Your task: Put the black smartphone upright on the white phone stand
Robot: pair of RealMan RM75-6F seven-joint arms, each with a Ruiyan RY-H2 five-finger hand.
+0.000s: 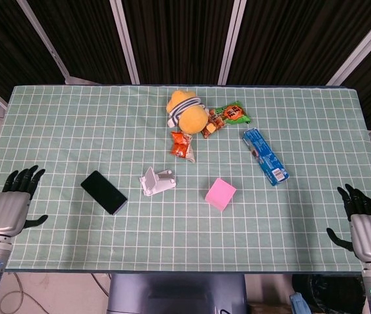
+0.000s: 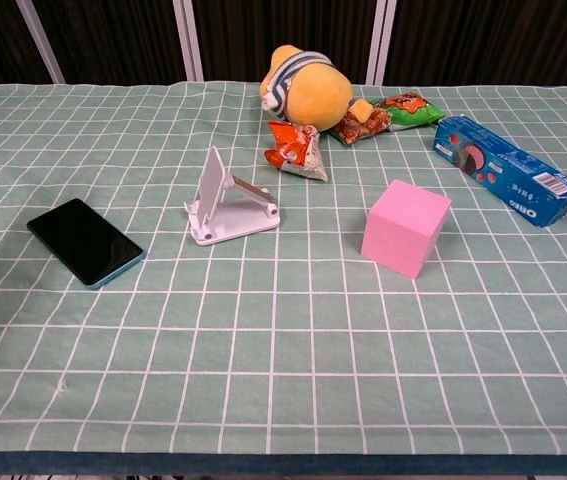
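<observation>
The black smartphone (image 1: 104,191) (image 2: 85,241) lies flat, screen up, on the green checked tablecloth, left of the white phone stand (image 1: 156,181) (image 2: 227,201). The stand is empty, its back plate tilted up. My left hand (image 1: 14,205) hovers at the table's left edge, well left of the phone, fingers spread and holding nothing. Off the front right corner, my right hand (image 1: 363,226) is likewise spread and empty. Neither hand shows in the chest view.
A pink cube (image 1: 220,193) (image 2: 406,227) sits right of the stand. Behind the stand are an orange snack bag (image 1: 182,144), a yellow plush toy (image 1: 186,112) and more snack packets (image 1: 228,116). A blue Oreo box (image 1: 265,156) (image 2: 504,182) lies at the right.
</observation>
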